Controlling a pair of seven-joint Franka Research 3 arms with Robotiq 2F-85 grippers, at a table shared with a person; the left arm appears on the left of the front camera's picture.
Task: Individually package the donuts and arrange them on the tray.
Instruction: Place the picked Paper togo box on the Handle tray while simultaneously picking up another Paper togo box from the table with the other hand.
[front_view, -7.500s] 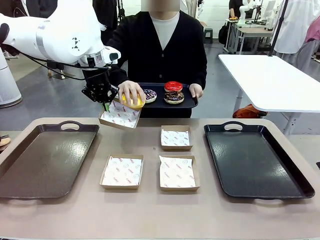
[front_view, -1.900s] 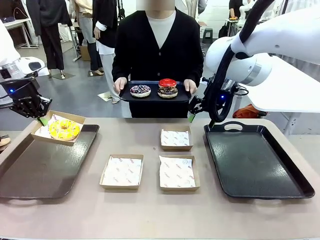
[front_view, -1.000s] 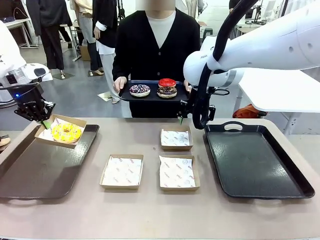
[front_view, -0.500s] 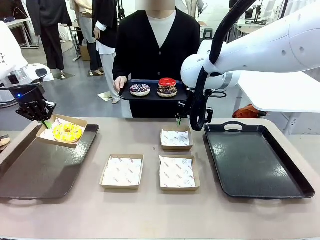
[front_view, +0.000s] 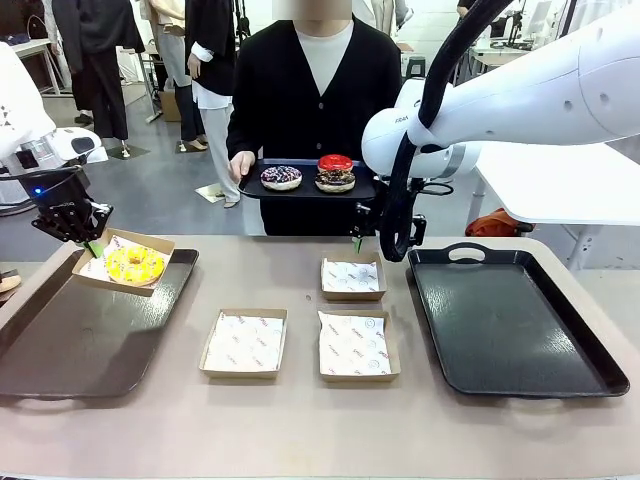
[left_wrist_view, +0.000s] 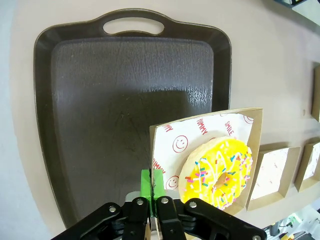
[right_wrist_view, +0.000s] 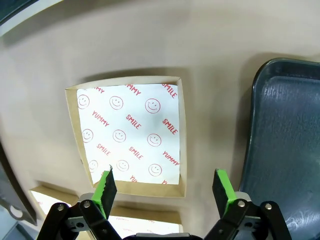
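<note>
Tan table (front_view: 300, 420), lower frame. Left gripper (front_view: 88, 243) pinched shut on box (front_view: 155, 243) rim, middle left; box tilted over left tray (front_view: 60, 350); yellow donut (front_view: 134, 264) inside, icing up. Right gripper (right_wrist_view: 164, 185) spread wide, holding nothing, above empty box (right_wrist_view: 130, 130), centre.

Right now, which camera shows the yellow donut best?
Left wrist view: the yellow donut is close up, sprinkles clear. The front view has it small, far left. The right wrist view faces an empty box.
</note>
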